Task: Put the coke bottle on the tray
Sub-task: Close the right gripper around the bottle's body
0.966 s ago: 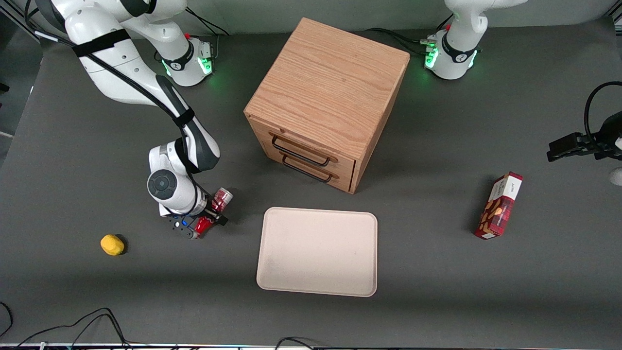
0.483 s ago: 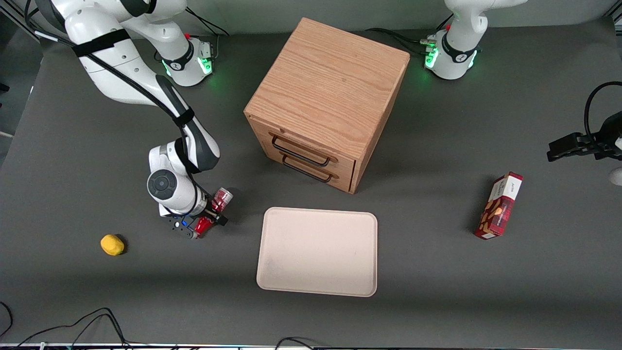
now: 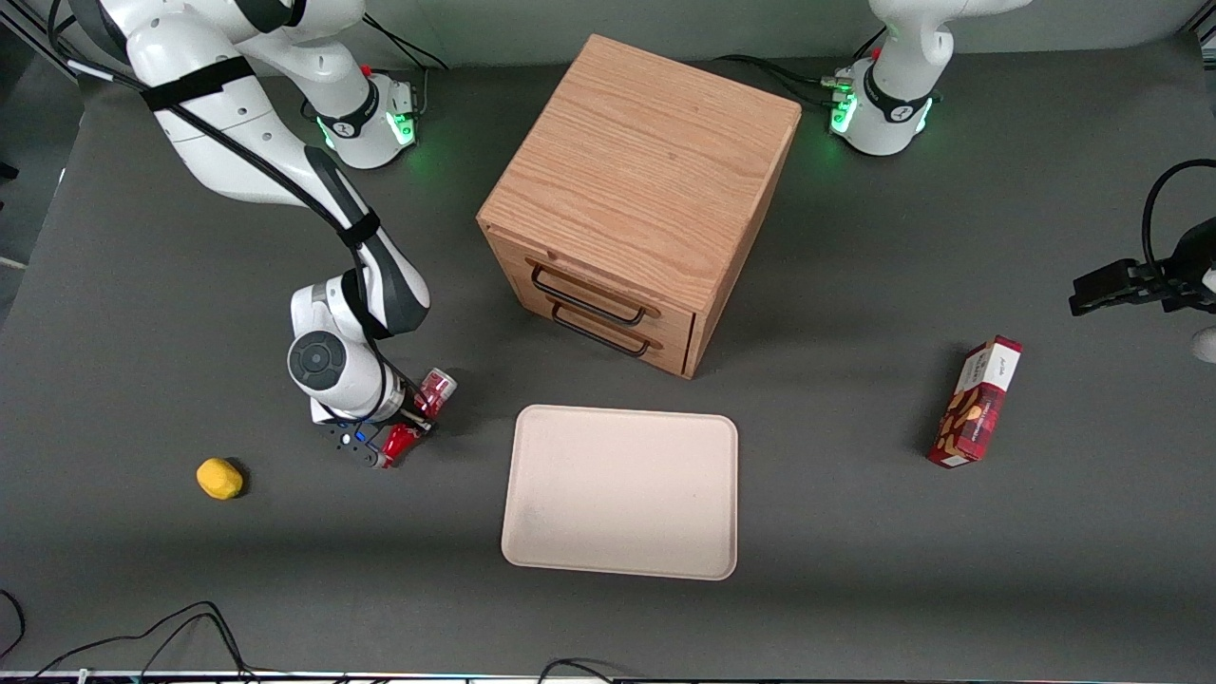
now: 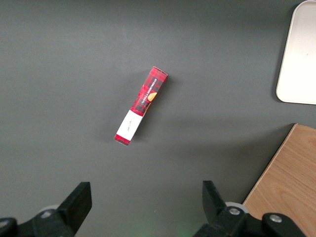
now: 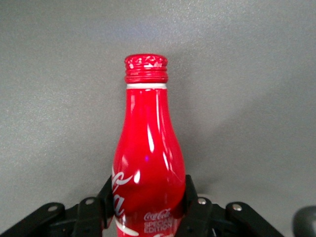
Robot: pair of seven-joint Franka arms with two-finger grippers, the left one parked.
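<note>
The red coke bottle lies on its side on the dark table, beside the tray toward the working arm's end. My right gripper is down over the bottle's middle and is shut on it. In the right wrist view the two black fingers press against both sides of the bottle's body, and its red cap points away from the wrist. The pale beige tray holds nothing. A corner of the tray also shows in the left wrist view.
A wooden two-drawer cabinet stands farther from the front camera than the tray. A small yellow fruit lies beside the gripper, toward the working arm's end. A red snack box lies toward the parked arm's end and also shows in the left wrist view.
The gripper's fingers have closed in on the bottle; the outer black finger that stood apart from it now sits against it. The arm and bottle have hardly shifted.
</note>
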